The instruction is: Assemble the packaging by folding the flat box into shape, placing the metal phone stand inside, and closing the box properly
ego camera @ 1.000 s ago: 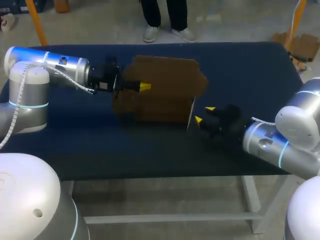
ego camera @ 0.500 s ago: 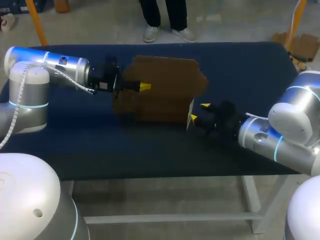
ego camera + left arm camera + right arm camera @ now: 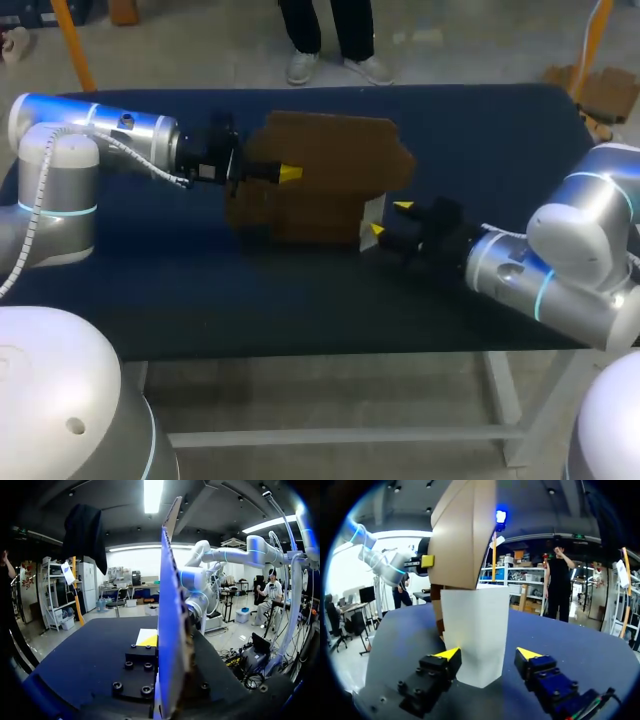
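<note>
Closest to the near edge of the table (image 3: 200, 290), right of its middle: right gripper (image 3: 389, 219), low over the dark blue top, arm in from the right side. Fingers released and spread wide, grasping nothing. Between them, the white flap (image 3: 470, 630) of the cardboard box (image 3: 320, 180), upright, with its lower corner down past the fingertips. One yellow fingertip (image 3: 449, 653) right at the flap's face, touching or just short of it, impossible to tell which. The other fingertip clearly apart from the flap, bare table between.

Next, about the middle of the table: the brown box itself, partly folded, standing up, broad panel on the side toward the far edge, white flap at its right end toward the right gripper. From the right wrist, brown panel leaning out above the white flap.

Farther back, at the box's left end: left gripper (image 3: 285, 172), arm in from the left edge, clenched on a brown panel of the box. From the left wrist, that panel edge-on, straight out through the gripper; one yellow fingertip (image 3: 148, 640) flat against its side, the other finger hidden behind the cardboard.
</note>
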`<state>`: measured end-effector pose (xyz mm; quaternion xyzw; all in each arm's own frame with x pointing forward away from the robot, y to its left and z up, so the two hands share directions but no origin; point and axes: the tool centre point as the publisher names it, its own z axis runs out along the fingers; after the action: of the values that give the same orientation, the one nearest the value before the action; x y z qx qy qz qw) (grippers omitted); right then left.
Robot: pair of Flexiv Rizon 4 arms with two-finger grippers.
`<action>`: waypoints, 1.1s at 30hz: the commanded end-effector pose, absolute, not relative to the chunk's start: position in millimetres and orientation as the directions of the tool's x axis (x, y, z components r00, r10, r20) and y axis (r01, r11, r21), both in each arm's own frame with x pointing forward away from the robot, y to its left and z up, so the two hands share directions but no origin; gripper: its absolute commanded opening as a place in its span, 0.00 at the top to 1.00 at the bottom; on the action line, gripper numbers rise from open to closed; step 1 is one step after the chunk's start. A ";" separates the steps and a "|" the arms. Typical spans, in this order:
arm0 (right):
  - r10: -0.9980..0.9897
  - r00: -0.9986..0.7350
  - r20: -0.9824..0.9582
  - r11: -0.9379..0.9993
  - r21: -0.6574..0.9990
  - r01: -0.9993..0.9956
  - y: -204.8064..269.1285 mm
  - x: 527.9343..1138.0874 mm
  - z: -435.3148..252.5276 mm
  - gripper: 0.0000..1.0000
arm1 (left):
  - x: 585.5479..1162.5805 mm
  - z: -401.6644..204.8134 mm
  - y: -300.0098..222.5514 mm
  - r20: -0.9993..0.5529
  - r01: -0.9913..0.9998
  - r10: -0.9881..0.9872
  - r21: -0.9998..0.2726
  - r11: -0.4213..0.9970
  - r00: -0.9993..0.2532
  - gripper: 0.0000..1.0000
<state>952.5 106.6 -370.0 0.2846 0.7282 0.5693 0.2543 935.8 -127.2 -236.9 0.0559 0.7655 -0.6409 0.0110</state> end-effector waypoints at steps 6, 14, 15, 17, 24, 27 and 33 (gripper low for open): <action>0.776 -0.630 -0.043 0.165 0.977 0.136 116.4 949.9 -373.5 0.22 | 935.2 -239.6 -127.4 -0.089 0.100 0.073 -0.980 0.172 -0.993 1.00; 0.827 -0.561 -0.039 0.153 0.976 0.158 118.2 949.3 -372.8 0.29 | 935.2 -239.6 -127.4 -0.089 0.100 0.073 -0.980 0.172 -0.993 1.00; 0.828 -0.559 -0.040 0.153 0.975 0.158 118.4 949.8 -372.5 0.30 | 935.2 -239.6 -127.4 -0.089 0.100 0.073 -0.980 0.172 -0.993 1.00; 0.840 -0.542 -0.034 0.143 0.976 0.161 118.7 950.9 -371.4 0.31 | 935.2 -239.6 -127.4 -0.089 0.100 0.073 -0.980 0.172 -0.993 1.00; 0.871 -0.491 -0.031 0.137 0.974 0.182 121.2 958.7 -370.2 0.37 | 935.2 -239.6 -127.4 -0.089 0.100 0.073 -0.980 0.172 -0.993 1.00; 0.882 -0.471 -0.026 0.133 0.972 0.194 122.5 962.8 -371.0 0.45 | 935.2 -239.6 -127.4 -0.089 0.100 0.073 -0.980 0.172 -0.993 1.00; 0.902 -0.432 -0.010 0.113 0.970 0.214 125.3 969.1 -373.3 0.53 | 935.2 -239.6 -127.4 -0.089 0.100 0.073 -0.980 0.172 -0.993 1.00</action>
<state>965.7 118.9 -370.0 0.3916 0.6830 0.5398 0.2981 935.9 -127.5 -236.9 0.0559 0.7655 -0.6409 0.0110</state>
